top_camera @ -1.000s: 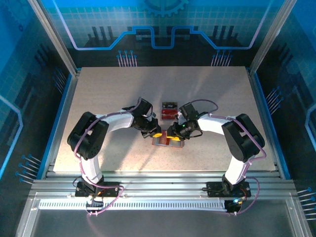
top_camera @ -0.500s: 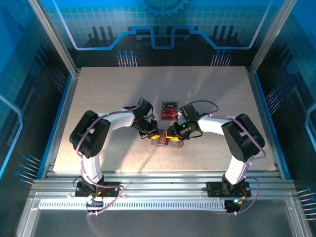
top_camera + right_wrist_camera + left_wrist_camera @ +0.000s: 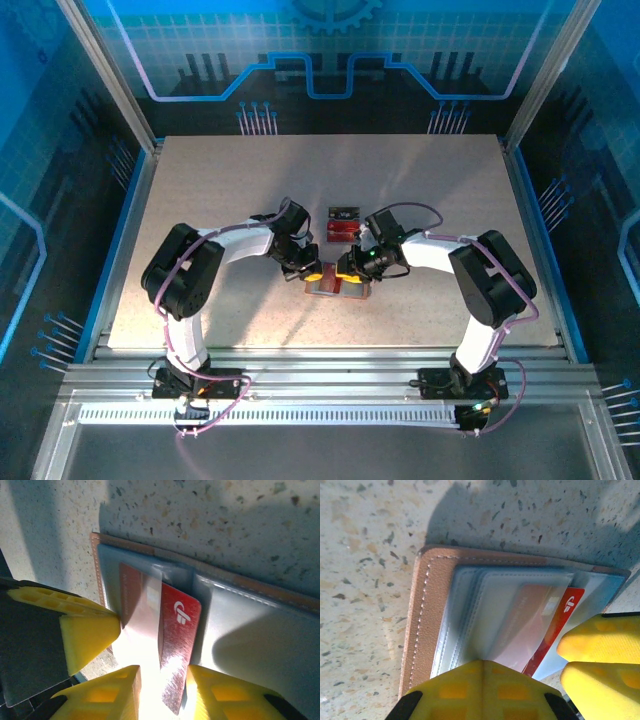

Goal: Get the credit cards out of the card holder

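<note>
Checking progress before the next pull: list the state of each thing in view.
card holder: open, lying flat.
red card: sticking partly out of the holder.
loose cards: out, lying beyond the holder.
left fingers: shut, at the holder's edge.
right fingers: either side of the red card, grip unclear.

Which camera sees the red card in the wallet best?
Right wrist view: the red card is close, logo clear, sticking halfway out. Left wrist view shows just its red edge. From the top it's too small to tell.
</note>
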Controlling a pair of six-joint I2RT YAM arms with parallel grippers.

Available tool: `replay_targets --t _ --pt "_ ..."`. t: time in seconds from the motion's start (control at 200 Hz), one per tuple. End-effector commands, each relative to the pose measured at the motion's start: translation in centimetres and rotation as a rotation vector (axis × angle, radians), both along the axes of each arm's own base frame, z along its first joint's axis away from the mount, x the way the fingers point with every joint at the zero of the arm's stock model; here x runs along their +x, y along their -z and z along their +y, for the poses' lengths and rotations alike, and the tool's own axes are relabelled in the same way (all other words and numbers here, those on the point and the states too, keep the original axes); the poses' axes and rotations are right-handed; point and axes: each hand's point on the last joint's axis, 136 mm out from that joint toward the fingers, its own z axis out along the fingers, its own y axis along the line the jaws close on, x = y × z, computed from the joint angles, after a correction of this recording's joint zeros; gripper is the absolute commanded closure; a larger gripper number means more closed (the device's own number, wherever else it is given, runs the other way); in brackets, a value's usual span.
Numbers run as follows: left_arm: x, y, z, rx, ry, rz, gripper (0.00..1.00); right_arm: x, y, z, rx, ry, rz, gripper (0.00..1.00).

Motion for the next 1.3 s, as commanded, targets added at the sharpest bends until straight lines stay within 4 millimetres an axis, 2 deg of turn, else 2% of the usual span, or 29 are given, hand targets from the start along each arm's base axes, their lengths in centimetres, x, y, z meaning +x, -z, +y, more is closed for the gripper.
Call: replay_targets --t 0.0,0.565,0.875,1.036,1.066,1.296 --pt "-0.5 1.0 0.6 0.053 0.018 0.024 0.97 -0.3 0.9 -0.2 0.013 0.009 0.04 0.71" --pt "-0.7 1.2 0.5 0.053 0.019 0.033 0.97 -0.7 2.3 -0.6 -0.014 0.008 0.064 0.73" --pt "-0.6 1.2 0.6 0.06 0.018 0.036 0.97 -0.7 2.4 -0.7 -0.023 0.013 0.065 0.69" --pt "-0.7 1.3 0.5 0.057 0.017 0.04 0.97 0.0 2.0 -0.1 0.022 0.02 0.053 0.75" --pt "-0.6 1.3 0.5 0.057 0.018 0.039 0.97 -0.7 2.6 -0.4 0.022 0.025 0.075 0.76" --pt "-0.6 1.3 0.5 0.059 0.017 0.039 0.97 -0.6 2.6 -0.3 0.045 0.036 0.078 0.83"
